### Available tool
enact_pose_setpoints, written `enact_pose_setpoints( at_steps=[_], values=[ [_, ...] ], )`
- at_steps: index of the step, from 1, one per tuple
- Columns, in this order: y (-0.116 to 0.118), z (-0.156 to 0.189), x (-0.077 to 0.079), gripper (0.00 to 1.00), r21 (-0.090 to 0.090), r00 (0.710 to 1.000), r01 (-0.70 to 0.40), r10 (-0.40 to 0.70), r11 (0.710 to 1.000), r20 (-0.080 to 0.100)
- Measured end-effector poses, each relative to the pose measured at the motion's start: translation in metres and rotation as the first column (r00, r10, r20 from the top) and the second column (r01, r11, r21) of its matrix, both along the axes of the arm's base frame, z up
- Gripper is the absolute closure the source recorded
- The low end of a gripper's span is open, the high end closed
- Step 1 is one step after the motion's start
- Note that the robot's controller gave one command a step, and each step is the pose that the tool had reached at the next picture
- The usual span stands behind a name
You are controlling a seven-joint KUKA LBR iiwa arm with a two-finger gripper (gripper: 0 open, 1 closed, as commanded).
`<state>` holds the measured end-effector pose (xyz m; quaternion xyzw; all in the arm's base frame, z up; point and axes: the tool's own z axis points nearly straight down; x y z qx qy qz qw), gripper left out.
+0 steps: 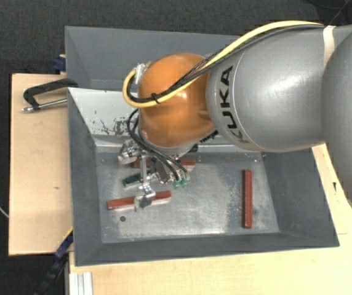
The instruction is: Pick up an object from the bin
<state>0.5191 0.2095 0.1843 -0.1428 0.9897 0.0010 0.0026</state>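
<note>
Partly hidden under orange cover [170, 103], tool [145, 192] over red stick [120, 204], open or closed unclear

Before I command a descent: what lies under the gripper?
Under the gripper lies a red-brown bar, flat on the bin floor, with a small dark green piece beside it. The orange cover hides whatever lies farther back.
</note>
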Motion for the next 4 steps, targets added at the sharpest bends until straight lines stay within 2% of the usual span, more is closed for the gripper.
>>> enact_pose_setpoints(
  at_steps=[1,2,3,4],
  values=[
    [-0.002,-0.055,-0.010,0.00,-0.001,0.996,-0.088,0.088,0.996,-0.001],
    [-0.007,-0.108,0.009,1.00,-0.001,1.000,-0.020,0.020,1.000,-0.007],
    [-0.007,-0.108,0.009,1.00,0.000,1.000,-0.020,0.020,1.000,-0.007],
    [-0.019,0.053,0.013,1.00,0.001,0.993,-0.121,0.121,0.993,0.005]
  ],
)
